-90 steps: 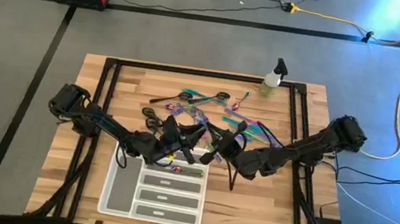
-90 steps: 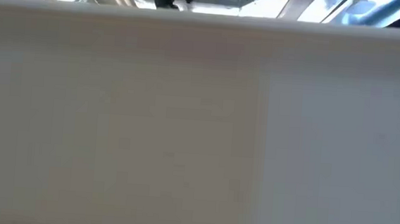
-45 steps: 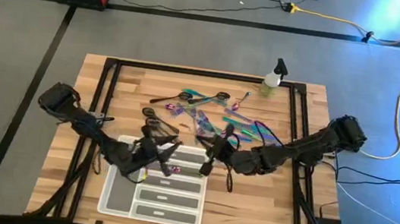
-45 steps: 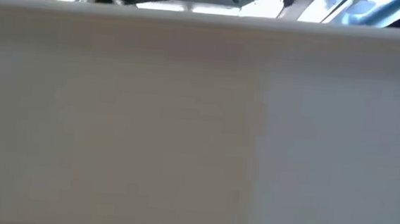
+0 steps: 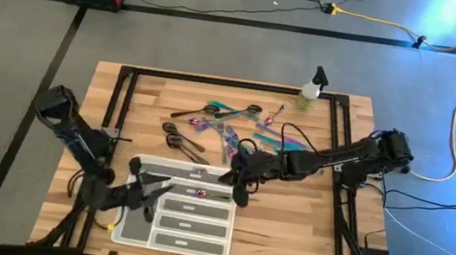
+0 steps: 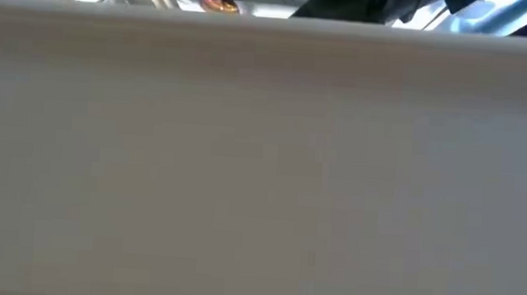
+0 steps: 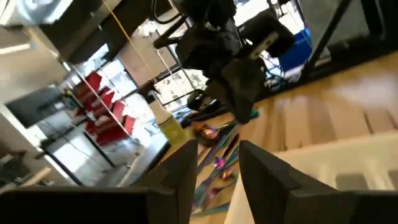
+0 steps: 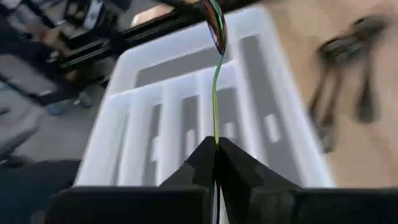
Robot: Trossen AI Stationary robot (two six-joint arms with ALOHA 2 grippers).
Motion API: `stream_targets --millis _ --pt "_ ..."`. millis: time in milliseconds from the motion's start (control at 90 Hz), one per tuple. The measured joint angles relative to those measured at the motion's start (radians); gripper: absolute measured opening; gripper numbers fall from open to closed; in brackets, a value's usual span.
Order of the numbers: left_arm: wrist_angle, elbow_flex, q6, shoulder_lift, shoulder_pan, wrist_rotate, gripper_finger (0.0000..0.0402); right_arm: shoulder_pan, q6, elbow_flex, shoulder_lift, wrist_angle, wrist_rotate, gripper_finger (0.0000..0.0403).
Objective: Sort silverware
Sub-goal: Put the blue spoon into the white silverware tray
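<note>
The right gripper (image 8: 216,149) clamped an iridescent spoon (image 8: 215,74) above the tray (image 5: 125,224); the left gripper (image 5: 148,194), fingers apart, hung at the tray's left edge.

Bright, even light; blurred wrist views

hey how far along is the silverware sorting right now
Early. Done: the tray holds only a piece or two, near its top compartment. In hand: the right gripper is shut on an iridescent spoon, held over the tray; the left gripper sits open at the tray's left edge, empty. Left: most of the silverware lies loose on the table, including a dark pair.
</note>
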Motion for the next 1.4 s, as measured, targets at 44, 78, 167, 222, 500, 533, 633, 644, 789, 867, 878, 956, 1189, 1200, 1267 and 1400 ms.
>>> stream_targets --millis 44,78,167,222,500,533,633,644,789,867,878,956,1189,1200,1267,1400 --pt "0.0 0.0 0.001 0.0 -0.02 -0.015 0.0104 0.0 0.014 0.0 0.017 0.024 -0.037 0.0" --pt "-0.001 0.0 -0.004 0.0 -0.033 -0.022 0.0104 0.001 0.03 0.0 0.034 0.042 -0.064 0.0" --pt "-0.003 0.0 -0.018 0.0 -0.049 -0.034 0.0104 0.001 0.062 0.0 0.092 0.098 -0.173 0.0" --pt "-0.003 0.0 -0.019 0.0 -0.052 -0.039 0.0104 0.001 0.085 0.001 0.135 0.116 -0.222 0.0" --pt "-0.004 0.0 -0.02 0.0 -0.05 -0.053 0.0104 -0.001 0.109 0.071 0.306 0.084 -0.28 0.0" --pt "-0.004 0.0 -0.021 -0.001 -0.05 -0.052 0.0104 -0.003 0.103 0.078 0.309 0.084 -0.278 0.0" --pt "-0.005 0.0 -0.03 0.0 -0.051 -0.054 0.0104 -0.008 0.084 0.093 0.309 0.086 -0.272 0.0" --pt "-0.005 0.0 -0.03 -0.001 -0.051 -0.054 0.0104 -0.008 0.083 0.095 0.309 0.085 -0.271 0.0" --pt "-0.026 0.0 -0.047 0.0 -0.051 -0.055 0.0104 -0.008 0.072 0.095 0.309 0.019 -0.27 0.0" --pt "-0.07 0.0 -0.087 -0.001 -0.051 -0.056 0.0104 -0.008 0.053 0.097 0.309 -0.059 -0.238 0.0" --pt "-0.075 0.0 -0.094 -0.001 -0.051 -0.056 0.0104 -0.008 0.052 0.097 0.309 -0.07 -0.236 0.0" --pt "-0.115 0.0 -0.135 -0.001 -0.051 -0.056 0.0104 -0.007 0.052 0.096 0.306 -0.107 -0.226 0.0" --pt "-0.162 0.0 -0.196 0.0 -0.05 -0.056 0.0104 -0.008 0.054 0.094 0.304 -0.076 -0.21 0.0" --pt "-0.162 0.0 -0.196 -0.001 -0.05 -0.056 0.0104 -0.008 0.054 0.094 0.304 -0.074 -0.21 0.0" --pt "-0.162 0.0 -0.196 0.0 -0.05 -0.056 0.0104 -0.008 0.054 0.095 0.298 -0.075 -0.21 0.0" --pt "-0.162 0.0 -0.196 0.0 -0.05 -0.056 0.0104 -0.008 0.054 0.094 0.295 -0.091 -0.21 0.0"
